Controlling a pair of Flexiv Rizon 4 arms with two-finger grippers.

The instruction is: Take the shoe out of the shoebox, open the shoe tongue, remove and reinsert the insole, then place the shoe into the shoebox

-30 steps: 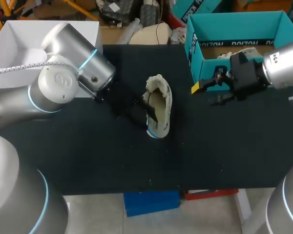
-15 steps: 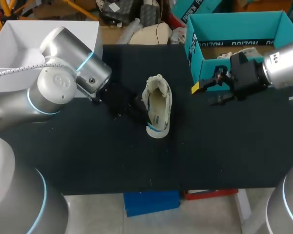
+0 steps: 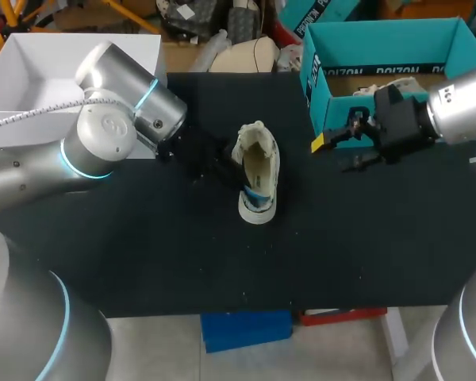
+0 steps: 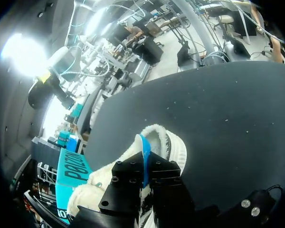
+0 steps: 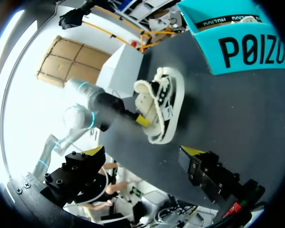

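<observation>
teal shoebox [image 3: 381,48] open, shoe [image 3: 256,178] outside on table [image 3: 182,254]

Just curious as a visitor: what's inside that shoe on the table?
The shoe shows cream fleecy lining and a blue piece toward its heel. The left tool sits at its opening. Deeper inside the toe is covered.

The head view looks down on the bench [image 3: 143,262] from behind. The left wrist view sits right at the shoe [image 4: 178,149], which the right wrist view sees from farther off.
</observation>
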